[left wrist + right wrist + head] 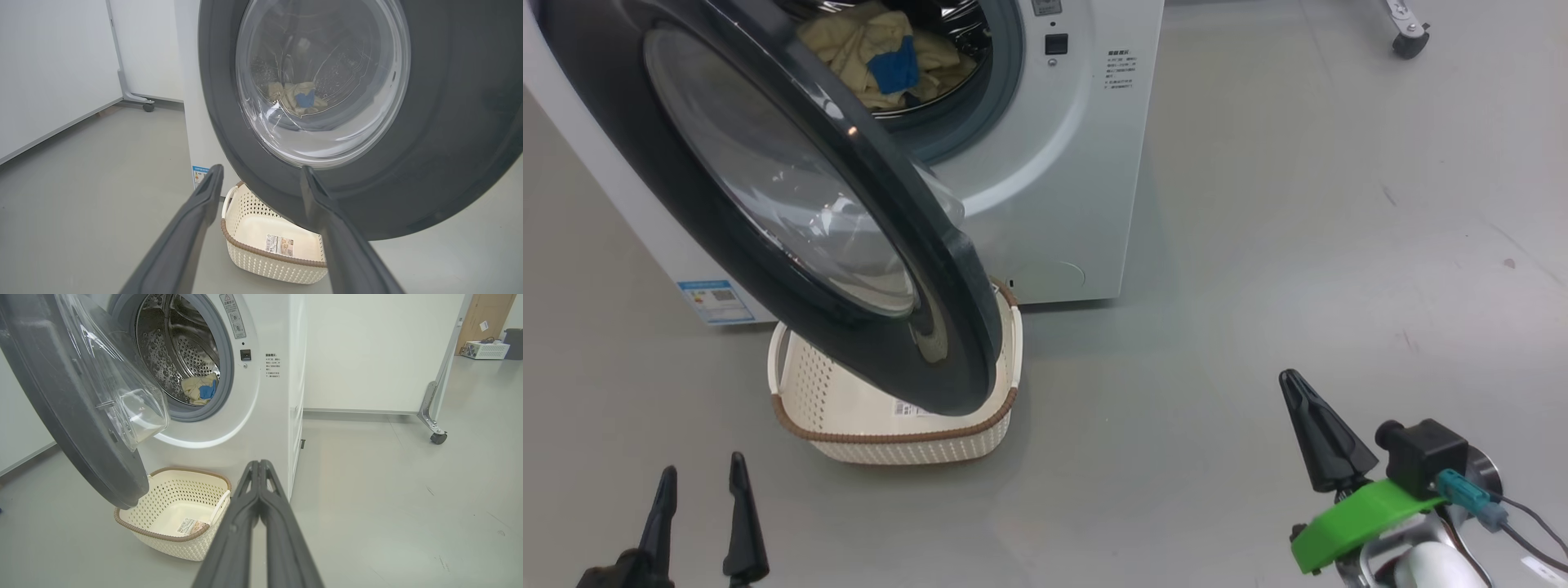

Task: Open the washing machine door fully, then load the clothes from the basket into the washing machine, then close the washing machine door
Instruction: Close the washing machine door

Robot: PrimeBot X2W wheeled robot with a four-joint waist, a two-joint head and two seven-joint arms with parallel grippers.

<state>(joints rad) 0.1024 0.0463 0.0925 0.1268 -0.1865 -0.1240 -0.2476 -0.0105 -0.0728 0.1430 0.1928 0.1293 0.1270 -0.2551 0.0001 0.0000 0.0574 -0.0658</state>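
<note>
The washing machine (1054, 196) (269, 416) stands with its door (809, 212) (429, 122) (69, 400) swung partly open over the basket. Cream-yellow clothes (882, 57) (200, 388) (297, 98) with a blue patch lie inside the steel drum. The cream basket (980, 429) (261, 261) (163, 543) sits on the floor below the door, holding no garments, a sticker on its bottom. My left gripper (703, 490) (261, 175) is open at the lower left, short of the door. My right gripper (1294, 384) (259, 465) is shut on nothing, at the lower right, away from the machine.
Grey floor (1298, 245) stretches to the right of the machine. A white partition on castors (437, 437) (1409, 41) stands behind on the right. Another castor (148, 107) and a white wall panel are at the left.
</note>
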